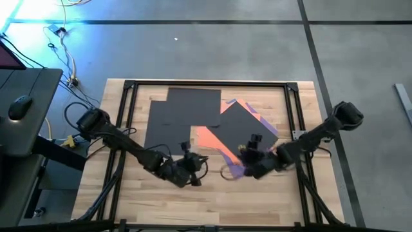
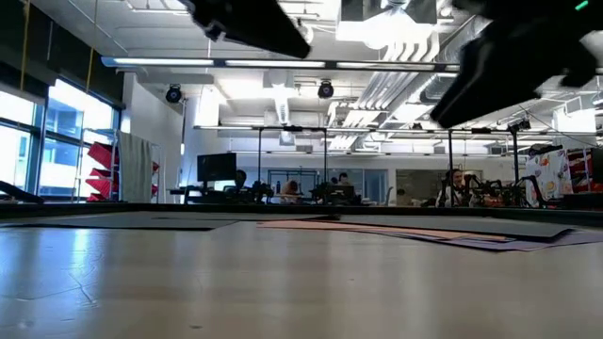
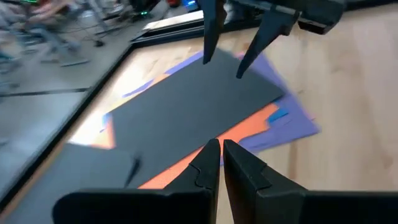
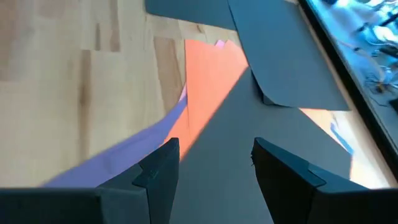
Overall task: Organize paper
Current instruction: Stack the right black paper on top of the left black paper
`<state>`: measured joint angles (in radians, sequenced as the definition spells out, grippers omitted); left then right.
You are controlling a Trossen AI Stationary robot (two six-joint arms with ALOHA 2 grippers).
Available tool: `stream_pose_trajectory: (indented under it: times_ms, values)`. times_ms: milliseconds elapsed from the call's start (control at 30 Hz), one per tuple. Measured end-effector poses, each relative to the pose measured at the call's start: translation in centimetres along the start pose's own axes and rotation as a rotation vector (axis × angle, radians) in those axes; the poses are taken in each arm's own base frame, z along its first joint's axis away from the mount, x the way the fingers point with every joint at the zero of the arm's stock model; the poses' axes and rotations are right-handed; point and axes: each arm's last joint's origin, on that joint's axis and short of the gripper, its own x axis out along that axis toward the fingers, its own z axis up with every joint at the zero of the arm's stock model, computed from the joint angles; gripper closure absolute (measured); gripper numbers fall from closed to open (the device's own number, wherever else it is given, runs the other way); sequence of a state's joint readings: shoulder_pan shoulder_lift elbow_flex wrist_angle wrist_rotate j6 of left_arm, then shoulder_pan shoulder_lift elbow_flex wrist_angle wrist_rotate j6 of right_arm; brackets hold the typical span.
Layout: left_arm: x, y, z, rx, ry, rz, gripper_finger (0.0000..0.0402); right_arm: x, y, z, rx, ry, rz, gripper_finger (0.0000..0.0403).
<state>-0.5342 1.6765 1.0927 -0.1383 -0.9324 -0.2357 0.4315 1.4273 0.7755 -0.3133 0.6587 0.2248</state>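
Note:
A loose pile of paper sheets lies flat on the wooden table, right of centre. A dark grey sheet (image 1: 248,124) is on top, turned askew. Under it are an orange sheet (image 1: 207,136) and a purple sheet (image 1: 235,169), with slivers of blue (image 3: 277,115) and pink (image 4: 221,43) showing. My right gripper (image 1: 248,152) is open and hovers over the dark grey sheet (image 4: 249,124) near its near corner, one finger to each side, touching nothing. My left gripper (image 1: 198,169) is shut and empty, just left of the pile, pointing at it (image 3: 222,149).
More dark grey sheets (image 1: 183,113) lie overlapped at the table's far middle. A black frame (image 1: 132,116) runs along the table's sides and far edge. Bare wood (image 1: 212,200) lies near the front edge. People sit at desks in the room beyond (image 2: 452,188).

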Motion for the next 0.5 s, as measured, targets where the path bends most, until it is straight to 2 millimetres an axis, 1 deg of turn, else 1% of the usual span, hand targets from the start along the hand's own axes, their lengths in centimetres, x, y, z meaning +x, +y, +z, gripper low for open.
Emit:
stream_pose_trajectory:
  times_ms: [100,267,400,500]
  values:
    - [-1.8,0.8,-0.4,-0.014,0.032,0.051,0.0401,2.4,-2.4,0.5,-0.043,-0.042,0.068,0.0217]
    - [-4.6,2.6,-0.6,-0.054,0.082,0.057,0.0401,5.4,-6.8,1.1,-0.107,-0.138,0.156,0.0216]
    - [-5.5,3.1,-1.1,-0.054,0.111,0.064,0.0401,8.4,-9.5,0.9,-0.067,-0.177,0.229,0.0216]
    - [-5.7,2.8,-1.5,-0.044,0.125,0.062,0.0401,11.3,-10.5,0.3,-0.051,-0.136,0.269,0.0216]
